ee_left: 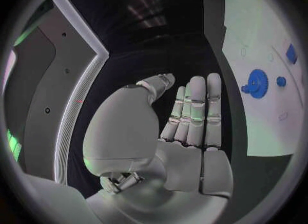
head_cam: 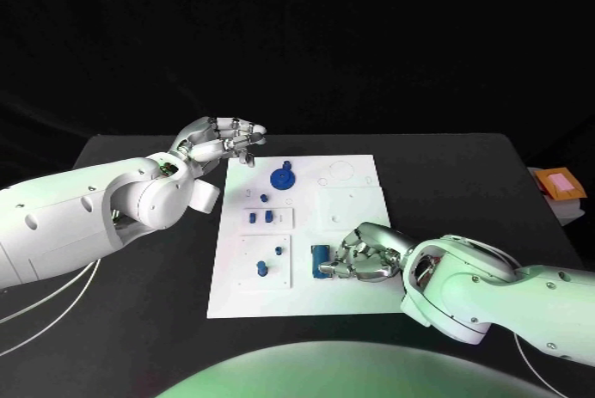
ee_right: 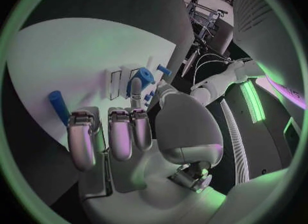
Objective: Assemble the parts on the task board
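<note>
Item one, the task board (head_cam: 353,299): I logged it as a white plate lying mid-table on the black table (head_cam: 471,183), long side running away from me.

Item two, parts: I noted a blue gear (head_cam: 284,176) near the board's far end, two small blue pieces (head_cam: 260,217) side by side at its middle left, and a further blue piece (head_cam: 263,267) in the near-left panel. A blue cylinder (head_cam: 322,259) lay on the board below my right hand's fingertips; I could not tell whether they touched it.

Item three, left hand (head_cam: 221,140): it hovered off the board's far-left corner, above the table, fingers loosely spread and holding nothing.

Item four, right hand (head_cam: 370,254): it sat high over the board's near-right part, fingers curled downward. I saw nothing gripped in it.

Item five: an orange-and-white object (head_cam: 558,186) sat at the table's right edge.
</note>
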Motion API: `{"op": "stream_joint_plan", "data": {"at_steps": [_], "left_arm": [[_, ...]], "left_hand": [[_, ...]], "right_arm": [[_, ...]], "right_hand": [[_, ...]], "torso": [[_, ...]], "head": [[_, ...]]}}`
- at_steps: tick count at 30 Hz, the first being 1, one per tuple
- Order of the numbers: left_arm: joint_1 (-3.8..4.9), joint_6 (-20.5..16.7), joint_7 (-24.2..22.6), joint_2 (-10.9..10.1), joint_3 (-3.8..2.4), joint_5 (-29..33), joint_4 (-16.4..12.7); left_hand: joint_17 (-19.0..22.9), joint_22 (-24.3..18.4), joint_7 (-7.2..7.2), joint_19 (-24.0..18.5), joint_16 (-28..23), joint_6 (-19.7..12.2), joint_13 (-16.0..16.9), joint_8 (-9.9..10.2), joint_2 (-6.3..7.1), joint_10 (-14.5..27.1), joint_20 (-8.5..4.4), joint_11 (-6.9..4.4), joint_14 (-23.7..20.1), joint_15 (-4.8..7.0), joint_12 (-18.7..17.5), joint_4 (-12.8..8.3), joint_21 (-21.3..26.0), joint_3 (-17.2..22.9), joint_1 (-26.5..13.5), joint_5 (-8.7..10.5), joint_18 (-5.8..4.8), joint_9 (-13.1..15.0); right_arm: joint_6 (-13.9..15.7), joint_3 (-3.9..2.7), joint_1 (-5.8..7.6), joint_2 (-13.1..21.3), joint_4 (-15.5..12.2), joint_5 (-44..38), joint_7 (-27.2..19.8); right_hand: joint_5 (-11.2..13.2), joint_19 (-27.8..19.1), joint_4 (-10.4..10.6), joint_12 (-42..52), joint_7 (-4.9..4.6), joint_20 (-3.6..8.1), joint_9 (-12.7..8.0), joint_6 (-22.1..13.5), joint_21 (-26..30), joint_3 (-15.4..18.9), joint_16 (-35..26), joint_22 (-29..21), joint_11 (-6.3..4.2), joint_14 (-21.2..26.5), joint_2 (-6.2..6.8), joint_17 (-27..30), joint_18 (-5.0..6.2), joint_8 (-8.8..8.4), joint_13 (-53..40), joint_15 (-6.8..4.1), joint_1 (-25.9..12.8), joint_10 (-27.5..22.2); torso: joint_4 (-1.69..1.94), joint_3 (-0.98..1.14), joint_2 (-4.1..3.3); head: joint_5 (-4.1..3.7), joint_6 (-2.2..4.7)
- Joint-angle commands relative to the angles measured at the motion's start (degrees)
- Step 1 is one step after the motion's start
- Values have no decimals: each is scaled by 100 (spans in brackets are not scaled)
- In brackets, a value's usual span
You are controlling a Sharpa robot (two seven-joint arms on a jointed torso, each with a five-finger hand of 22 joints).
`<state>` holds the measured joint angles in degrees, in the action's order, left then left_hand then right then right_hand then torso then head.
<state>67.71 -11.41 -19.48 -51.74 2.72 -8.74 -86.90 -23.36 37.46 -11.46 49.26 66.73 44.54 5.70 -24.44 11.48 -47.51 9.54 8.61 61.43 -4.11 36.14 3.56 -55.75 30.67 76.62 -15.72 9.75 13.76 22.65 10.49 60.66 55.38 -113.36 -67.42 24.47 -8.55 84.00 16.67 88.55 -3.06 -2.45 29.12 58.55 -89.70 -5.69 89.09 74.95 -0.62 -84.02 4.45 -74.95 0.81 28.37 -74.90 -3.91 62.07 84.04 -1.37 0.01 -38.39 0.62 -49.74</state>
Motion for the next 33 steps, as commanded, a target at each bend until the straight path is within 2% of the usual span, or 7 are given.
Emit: {"op": "stream_joint_plan", "data": {"at_steps": [1, 6, 10, 19, 20, 28, 33], "left_arm": [[2, 82, -33, 5, -1, -3, -11], [2, 87, -31, 9, 2, -4, -11], [2, 86, -31, 12, 3, -4, -8], [2, 83, -36, 16, 4, -4, -8], [2, 84, -36, 17, 4, -4, -7], [2, 79, -45, 12, 4, -4, -7], [1, 76, -48, 4, 5, -6, -9]], "left_hand": [[-5, -5, -120, 6, 37, -27, 7, -21, -21, 37, 11, -2, -27, -2, 20, 2, 18, 9, 20, -19, 82, 9], [-5, -5, -120, 6, 37, -27, 7, -21, -21, 37, 11, -2, -27, -2, 20, 2, 18, 9, 20, -19, 82, 9], [-5, -6, -122, 8, 39, -30, 7, -23, -23, 41, 11, 0, -27, -3, 23, 7, 19, 8, 18, -18, 82, 11], [-5, -6, -122, 8, 39, -30, 7, -23, -23, 41, 11, 0, -27, -3, 23, 7, 19, 8, 18, -18, 82, 11], [-5, -6, -122, 8, 39, -30, 7, -23, -23, 41, 11, 0, -27, -3, 23, 7, 19, 8, 18, -18, 82, 11], [-5, -7, -122, 10, 40, -31, 8, -25, -28, 43, 12, 0, -27, -4, 27, 13, 20, 9, 17, -19, 82, 14], [-6, -7, -121, 11, 42, -32, 8, -27, -30, 45, 12, 0, -27, -4, 29, 13, 20, 11, 20, -20, 82, 15]], "right_arm": [[-162, 1, -3, 11, -9, -45, -191], [-301, 1, -3, -17, 79, -66, -98], [-294, 1, -3, -79, 172, -109, -14], [-232, 2, -3, -182, 321, -183, 125], [-214, 2, -3, -181, 330, -191, 128], [-308, 2, -4, -161, 357, -217, 112], [-344, 2, -4, -108, 360, -181, -16]], "right_hand": [[-52, 599, -25, 21, 20, 56, 25, 38, -26, 49, 8, 1504, -51, -545, -27, -1241, -81, 79, -1397, -60, 170, 510], [24, 597, -56, 10, 52, 86, 54, -5, -22, -45, 5, 1503, -82, -544, -134, -1234, -80, 200, -1390, -88, 629, 505], [34, 598, -31, 13, 65, 95, 62, -3, -25, -107, 5, 1504, -94, -544, -233, -1236, -80, 245, -1394, -98, 722, 508], [-17, 599, -33, 32, 83, 104, 76, 2, -27, -158, 5, 1504, -109, -544, -293, -1237, -81, 293, -1411, -110, 796, 521], [-167, 600, -8, 36, 83, 111, 83, -6, -29, -158, 5, 1505, -111, -545, -303, -1238, -81, 321, -1415, -114, 763, 525], [-287, 600, -71, 49, 109, 126, 99, -45, -30, -176, 7, 1505, -132, -546, -156, -1244, -81, 388, -1427, -131, 906, 534], [-95, 600, -136, 51, 123, 140, 87, -84, -30, -333, 7, 1505, -147, -547, -33, -1248, -81, 426, -1431, -145, 1199, 536]], "torso": [[2, 0, -2], [7, -5, -2], [9, -4, -2], [9, -11, -3], [7, -11, 1], [8, -4, 1], [8, -6, 0]], "head": [[3, -1], [-4, -4], [-5, -1], [-12, -12], [-11, -11], [-9, -15], [-11, -18]]}}
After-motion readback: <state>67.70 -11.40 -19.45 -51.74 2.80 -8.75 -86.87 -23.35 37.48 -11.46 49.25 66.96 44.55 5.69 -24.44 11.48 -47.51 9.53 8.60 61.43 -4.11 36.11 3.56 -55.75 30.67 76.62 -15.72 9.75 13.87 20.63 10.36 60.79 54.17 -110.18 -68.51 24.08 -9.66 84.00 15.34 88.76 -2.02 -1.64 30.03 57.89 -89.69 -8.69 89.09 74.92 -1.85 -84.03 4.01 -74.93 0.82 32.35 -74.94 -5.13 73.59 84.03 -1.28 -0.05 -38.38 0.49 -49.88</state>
